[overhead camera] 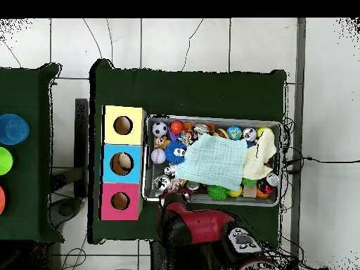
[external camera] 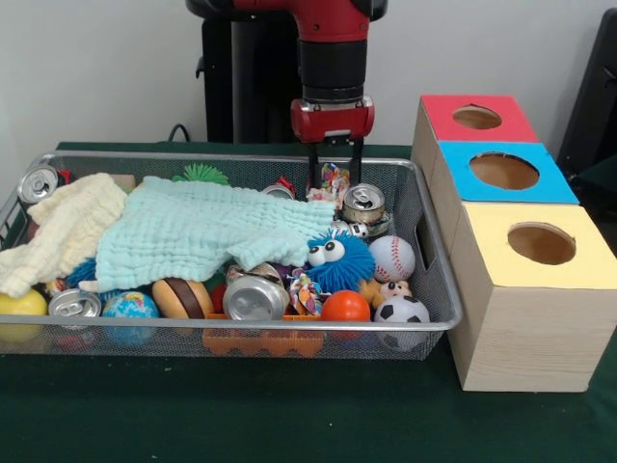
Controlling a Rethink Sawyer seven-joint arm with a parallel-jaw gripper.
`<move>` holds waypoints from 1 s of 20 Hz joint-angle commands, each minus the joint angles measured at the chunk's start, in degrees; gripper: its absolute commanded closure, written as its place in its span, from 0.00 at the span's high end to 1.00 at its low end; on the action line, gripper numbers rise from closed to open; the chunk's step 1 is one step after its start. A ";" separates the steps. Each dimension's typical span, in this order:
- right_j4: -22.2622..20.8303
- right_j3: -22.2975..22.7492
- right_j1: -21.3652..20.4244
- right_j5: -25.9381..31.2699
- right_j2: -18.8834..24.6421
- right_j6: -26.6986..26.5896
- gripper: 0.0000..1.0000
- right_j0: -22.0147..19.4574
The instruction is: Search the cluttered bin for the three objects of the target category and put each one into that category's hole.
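The gripper (external camera: pixel 335 170) hangs at the far side of the wire-mesh bin (external camera: pixel 439 289), jaws open around a confetti-patterned wad (external camera: pixel 335 180). The yellow-surround hole (external camera: pixel 541 243) lies right of the bin on the green bench (external camera: pixel 289 415).

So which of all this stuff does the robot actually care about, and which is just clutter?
Belongs to the job:
- wire bin
- yellow-topped box and its hole
- confetti-patterned wad between the gripper fingers

Just lying about:
- knotted multicolour rope
- mint cloth and cream cloth
- drink cans
- fuzzy blue ball
- baseball, soccer ball
- red box, blue box
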 commanded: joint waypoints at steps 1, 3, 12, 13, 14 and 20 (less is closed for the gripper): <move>0.51 -3.73 4.09 -2.84 -0.73 9.26 1.00 0.79; 0.52 -3.86 4.06 -1.96 -0.51 8.91 1.00 0.55; 0.06 -4.53 2.55 2.08 0.23 7.05 1.00 0.30; -0.22 -4.49 2.58 2.17 0.79 6.97 1.00 -0.27; -0.61 -4.57 2.54 2.43 1.39 6.68 0.00 -0.84; -0.45 -4.63 2.39 3.29 1.73 6.49 0.00 -1.07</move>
